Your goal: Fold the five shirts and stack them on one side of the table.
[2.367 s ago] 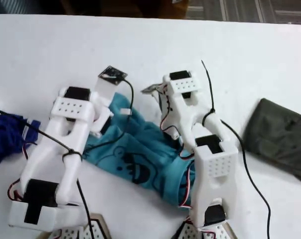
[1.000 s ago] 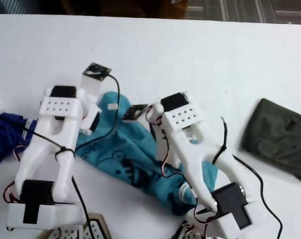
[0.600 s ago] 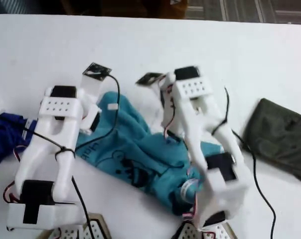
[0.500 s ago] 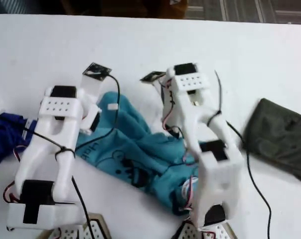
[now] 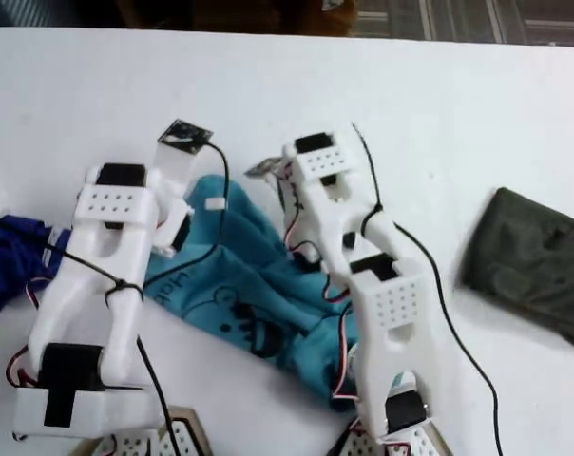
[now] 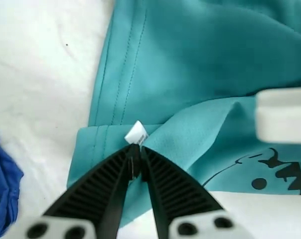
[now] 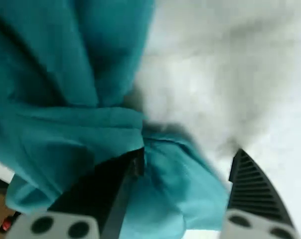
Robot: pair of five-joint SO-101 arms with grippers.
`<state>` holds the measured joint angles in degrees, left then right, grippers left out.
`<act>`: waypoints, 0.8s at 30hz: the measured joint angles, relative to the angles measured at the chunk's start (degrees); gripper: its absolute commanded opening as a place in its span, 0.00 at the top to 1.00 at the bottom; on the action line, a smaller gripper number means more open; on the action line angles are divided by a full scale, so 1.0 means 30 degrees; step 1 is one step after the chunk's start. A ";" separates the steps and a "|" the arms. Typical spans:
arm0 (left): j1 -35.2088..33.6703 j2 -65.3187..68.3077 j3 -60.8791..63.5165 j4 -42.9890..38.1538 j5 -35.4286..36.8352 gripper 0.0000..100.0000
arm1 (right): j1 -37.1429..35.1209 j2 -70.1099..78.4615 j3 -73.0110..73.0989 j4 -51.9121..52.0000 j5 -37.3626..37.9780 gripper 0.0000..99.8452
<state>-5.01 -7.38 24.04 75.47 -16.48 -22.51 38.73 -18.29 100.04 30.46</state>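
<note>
A: Teal shirt (image 5: 258,294), where?

B: Crumpled, mid-desk toward the near edge, printed side up. Desk (image 5: 268,85) is white. Both arms stand over the shirt.

A: Left arm (image 5: 97,275), pose?

B: Base at the near desk edge, on the teal shirt's blue-shirt side. Upper link runs away from the base, alongside the shirt. Wrist tips down onto the shirt's edge. Left jaws closed, tips pinching the teal hem just beside a small white tag (image 6: 136,133). Fabric puckers up into a fold at the pinch.

A: Right arm (image 5: 363,247)?

B: Base also at the near edge, on the teal shirt's other side. Links cross above the shirt, with the wrist at the shirt's far edge, pointing down. Right jaws spread wide. Teal cloth bulges up between the two fingers, one finger against a fold, the other over bare desk. Nothing clamped.

A: Other garments?

B: Blue shirt (image 5: 11,261) bunched near the teal shirt, beyond the left arm. Olive shirt (image 5: 534,266) well apart from the teal shirt, beyond the right arm, lying as a compact bundle.
</note>
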 measured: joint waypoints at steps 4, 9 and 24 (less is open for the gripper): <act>0.0000 0.0000 0.0000 0.0000 0.0000 0.97 | -0.0879 -0.1875 0.1846 0.0000 0.0059 0.72; 0.0000 0.0000 0.0000 0.0000 0.0000 0.97 | -0.1612 -0.4747 0.4630 0.0000 0.0059 0.72; -0.0088 0.0000 0.0000 0.0000 -0.0088 0.97 | -0.5392 -1.1399 1.1780 0.0000 0.0586 0.72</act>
<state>-5.27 -7.38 24.04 75.47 -16.75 -38.68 4.53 17.05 100.04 32.22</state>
